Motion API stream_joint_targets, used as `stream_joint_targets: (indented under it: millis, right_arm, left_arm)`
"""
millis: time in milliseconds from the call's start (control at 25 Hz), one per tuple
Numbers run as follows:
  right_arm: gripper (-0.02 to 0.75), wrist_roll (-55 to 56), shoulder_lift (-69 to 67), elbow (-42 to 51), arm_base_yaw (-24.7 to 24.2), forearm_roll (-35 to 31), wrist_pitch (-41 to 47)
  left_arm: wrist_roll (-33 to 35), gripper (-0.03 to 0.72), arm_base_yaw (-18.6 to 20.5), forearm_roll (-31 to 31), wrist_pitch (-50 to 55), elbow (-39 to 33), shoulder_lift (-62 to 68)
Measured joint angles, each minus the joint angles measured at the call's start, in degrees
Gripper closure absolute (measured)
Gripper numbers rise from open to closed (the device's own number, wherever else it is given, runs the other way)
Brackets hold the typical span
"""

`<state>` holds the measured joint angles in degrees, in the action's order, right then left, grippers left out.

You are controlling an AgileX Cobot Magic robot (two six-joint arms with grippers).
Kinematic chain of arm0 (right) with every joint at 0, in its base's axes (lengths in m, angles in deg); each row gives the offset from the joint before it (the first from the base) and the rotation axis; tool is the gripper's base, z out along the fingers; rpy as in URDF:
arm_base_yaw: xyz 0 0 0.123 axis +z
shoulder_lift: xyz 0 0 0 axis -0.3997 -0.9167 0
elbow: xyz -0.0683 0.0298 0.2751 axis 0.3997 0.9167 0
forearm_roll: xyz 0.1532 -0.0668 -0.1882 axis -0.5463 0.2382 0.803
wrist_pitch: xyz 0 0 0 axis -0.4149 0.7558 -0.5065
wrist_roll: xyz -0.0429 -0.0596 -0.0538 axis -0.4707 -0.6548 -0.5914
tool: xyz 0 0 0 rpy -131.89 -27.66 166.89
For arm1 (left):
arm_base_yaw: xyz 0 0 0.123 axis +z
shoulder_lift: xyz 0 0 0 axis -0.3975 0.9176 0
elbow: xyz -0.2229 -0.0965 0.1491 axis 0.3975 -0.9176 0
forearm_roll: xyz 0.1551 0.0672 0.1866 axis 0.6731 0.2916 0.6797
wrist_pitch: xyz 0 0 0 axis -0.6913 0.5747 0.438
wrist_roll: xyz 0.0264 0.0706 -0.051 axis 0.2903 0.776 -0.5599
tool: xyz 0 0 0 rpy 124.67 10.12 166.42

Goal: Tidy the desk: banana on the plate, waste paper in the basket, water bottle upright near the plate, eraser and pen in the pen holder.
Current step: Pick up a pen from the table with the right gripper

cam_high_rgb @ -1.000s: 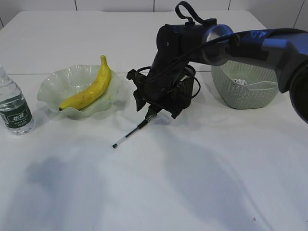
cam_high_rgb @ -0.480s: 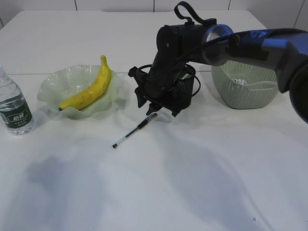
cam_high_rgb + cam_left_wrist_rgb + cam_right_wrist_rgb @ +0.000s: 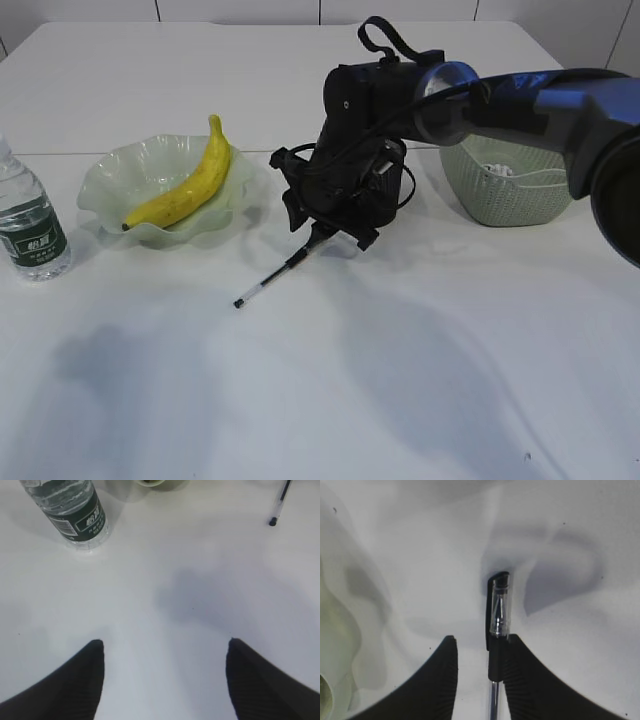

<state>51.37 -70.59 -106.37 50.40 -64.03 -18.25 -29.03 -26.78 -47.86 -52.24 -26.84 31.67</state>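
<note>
Straddling the pen on the table, the right gripper isn't clamped yet — the left gripper hangs spread wide.

The pen holder is largely hidden behind the right arm. The water bottle is cut off at the exterior view's left edge, and the pen by the left wrist view's top.

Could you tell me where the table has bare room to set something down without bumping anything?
The whole near part of the table, in front of the pen, is bare. So is the far strip behind the plate and basket. It is crowded between plate and basket, where the right gripper and pen holder sit. The bottle stands at the left edge.
</note>
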Motion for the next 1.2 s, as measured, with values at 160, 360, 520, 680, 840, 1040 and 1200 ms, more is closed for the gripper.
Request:
stream_joint_targets:
  millis: [160, 360, 520, 680, 840, 1040, 1200]
  right_arm:
    - [0.498, 0.12, 0.00, 0.00, 0.00, 0.65, 0.00]
    - [0.498, 1.48, 0.00, 0.00, 0.00, 1.81, 0.00]
    - [0.498, 2.63, 0.00, 0.00, 0.00, 2.58, 0.00]
    - [0.498, 2.97, 0.00, 0.00, 0.00, 2.72, 0.00]
    - [0.498, 3.11, -0.61, 0.00, 0.00, 2.17, 0.00]
    - [0.498, 3.66, -0.84, 0.00, 0.00, 1.92, -0.18]
    - [0.498, 4.00, -1.32, -0.02, 0.00, 1.67, -0.31]
  left_arm:
    - [0.00, 0.150, 0.00, -0.10, 0.00, 0.00, 0.00]
    - [0.00, 0.150, 0.00, -0.10, 0.00, 0.00, 0.00]
    - [0.00, 0.150, 0.00, -0.10, 0.00, 0.00, 0.00]
    - [0.00, 0.150, 0.00, -0.10, 0.00, 0.00, 0.00]
    - [0.00, 0.150, 0.00, -0.10, 0.00, 0.00, 0.00]
    - [0.00, 0.150, 0.00, -0.10, 0.13, 0.00, 0.00]
    - [0.00, 0.150, 0.00, -0.10, 0.13, 0.00, 0.00]
